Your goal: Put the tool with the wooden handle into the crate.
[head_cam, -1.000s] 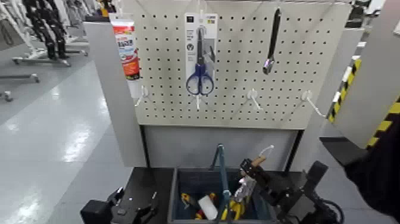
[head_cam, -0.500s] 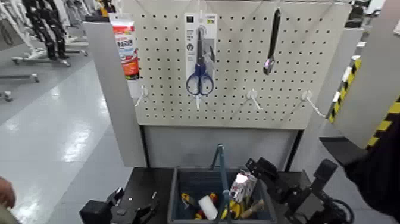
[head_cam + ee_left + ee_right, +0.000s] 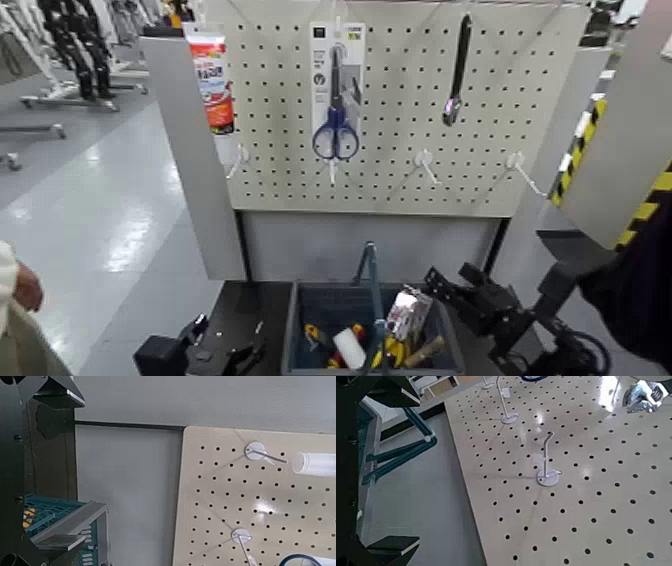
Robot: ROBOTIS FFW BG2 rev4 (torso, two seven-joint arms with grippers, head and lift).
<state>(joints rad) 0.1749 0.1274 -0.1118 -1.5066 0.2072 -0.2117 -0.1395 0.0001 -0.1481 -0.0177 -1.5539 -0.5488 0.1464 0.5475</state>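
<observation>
Lying in the right compartment of the blue-grey plastic crate (image 3: 292, 325), the light-brown wooden-handled tool (image 3: 425, 351) was judged light, rigid and best gripped mid-handle. The black right gripper (image 3: 449, 277) was held, jaws apart, by the crate's right side; the black left gripper (image 3: 232, 329) was parked open at near left.

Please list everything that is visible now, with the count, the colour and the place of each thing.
Pegboard: one, beige, upright behind the crate
Glue tube: one, white and red, hanging at the board's left
Scissors: one, blue-handled, on a card, left of board centre
Long black-handled tool: one, right part of board
Crate: one, blue-grey, below the board
Wooden-handled tool: one, light-brown handle, in the crate's right compartment
Black-yellow striped tape: on the right
Person's hand: one, at left edge
Left gripper: black, left of crate, open
Right gripper: black, above crate's right side, open
</observation>
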